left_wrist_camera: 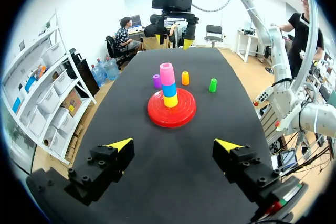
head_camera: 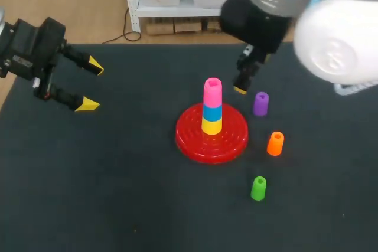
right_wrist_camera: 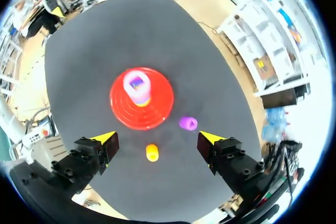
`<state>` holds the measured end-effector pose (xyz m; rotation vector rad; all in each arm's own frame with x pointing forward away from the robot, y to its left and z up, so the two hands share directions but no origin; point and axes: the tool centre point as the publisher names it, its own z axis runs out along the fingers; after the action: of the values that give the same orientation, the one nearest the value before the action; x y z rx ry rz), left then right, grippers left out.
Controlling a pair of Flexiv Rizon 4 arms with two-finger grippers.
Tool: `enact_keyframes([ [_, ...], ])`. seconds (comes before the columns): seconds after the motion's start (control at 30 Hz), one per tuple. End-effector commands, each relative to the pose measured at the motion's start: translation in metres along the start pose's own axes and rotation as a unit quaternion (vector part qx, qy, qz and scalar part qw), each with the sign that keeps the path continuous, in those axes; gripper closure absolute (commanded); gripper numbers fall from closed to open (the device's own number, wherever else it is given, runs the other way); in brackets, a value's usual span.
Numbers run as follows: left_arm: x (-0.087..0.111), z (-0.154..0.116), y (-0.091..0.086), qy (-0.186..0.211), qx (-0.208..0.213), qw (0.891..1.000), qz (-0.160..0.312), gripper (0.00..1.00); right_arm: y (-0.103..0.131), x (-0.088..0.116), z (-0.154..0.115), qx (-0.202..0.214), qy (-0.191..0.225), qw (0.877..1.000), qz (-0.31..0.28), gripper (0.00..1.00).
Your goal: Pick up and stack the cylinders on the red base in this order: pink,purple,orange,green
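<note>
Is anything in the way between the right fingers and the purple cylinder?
Nothing visible is in the way. The right gripper is open above the table, and the purple cylinder stands alone ahead of its fingers. The orange cylinder and the red base stand apart from it.

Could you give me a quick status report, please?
Left pincer open, empty. Right pincer open, near purple cylinder. Pink cylinder atop stack on red base. Nothing blocking.
</note>
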<state>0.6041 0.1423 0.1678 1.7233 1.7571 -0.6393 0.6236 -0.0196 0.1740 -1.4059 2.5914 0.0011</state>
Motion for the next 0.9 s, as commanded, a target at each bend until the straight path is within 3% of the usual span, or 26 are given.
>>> enact_keyframes([
  [0.03,0.001,0.0,-0.001,-0.001,-0.001,1.0,0.001,0.0,-0.01,0.024,0.006,0.013,-0.037,0.999,0.029,0.0],
  [0.3,0.001,0.0,-0.001,-0.001,-0.001,1.0,0.001,0.0,-0.032,0.038,0.04,0.021,0.006,0.994,0.108,0.0],
  [0.57,0.001,0.0,-0.001,-0.001,-0.001,1.0,0.001,0.0,-0.046,0.037,0.084,0.004,0.046,0.986,0.16,0.0],
  [0.9,0.001,0.0,-0.001,-0.001,-0.001,1.0,0.001,0.0,-0.063,0.037,0.115,-0.015,0.067,0.977,0.201,0.0],
])
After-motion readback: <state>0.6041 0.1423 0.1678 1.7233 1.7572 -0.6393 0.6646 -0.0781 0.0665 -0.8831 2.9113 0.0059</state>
